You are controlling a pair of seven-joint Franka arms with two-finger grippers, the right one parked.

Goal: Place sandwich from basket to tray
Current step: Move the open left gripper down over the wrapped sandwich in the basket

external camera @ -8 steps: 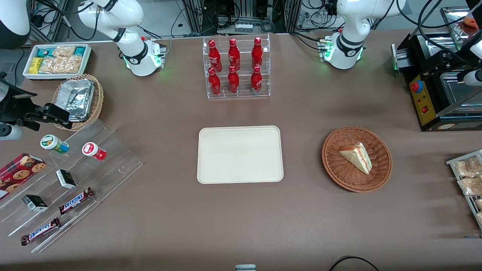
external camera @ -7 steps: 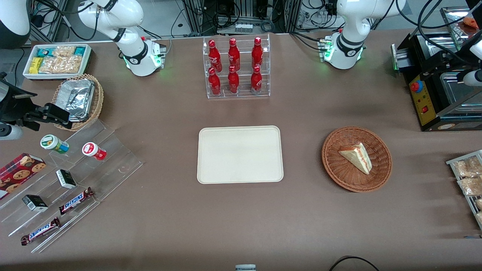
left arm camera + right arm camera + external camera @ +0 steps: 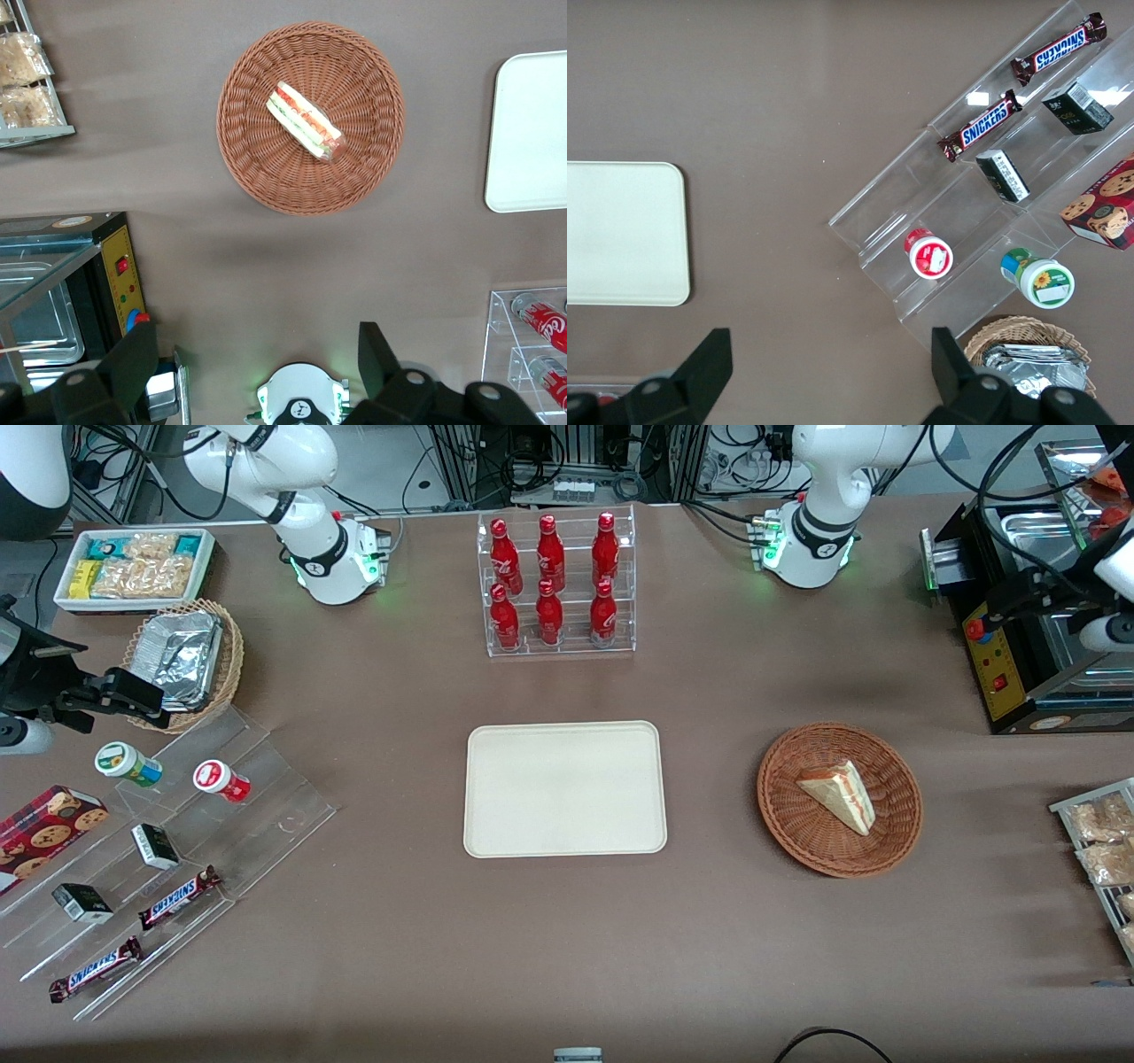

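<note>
Sandwich [image 3: 838, 795] lies in the basket [image 3: 784, 815], on its side, red and green filling showing along the cut edge in the left wrist view [image 3: 305, 121]; basket [image 3: 257, 168] sits on the brown table [image 3: 425, 948], toward the working arm's end; tray [image 3: 565, 789] sits flat mid-table, well apart from the basket, nothing on it; tray corner also in the left wrist view [image 3: 530, 133]; gripper [image 3: 257, 359] hangs high above the table, farther from the front camera than the basket, fingers [image 3: 135, 359] spread wide apart, holding nothing; in the front view the gripper [image 3: 1032, 598] shows over the black machine [image 3: 1001, 664]; rack of red bottles [image 3: 554, 584] stands farther from the front camera than the tray.
</note>
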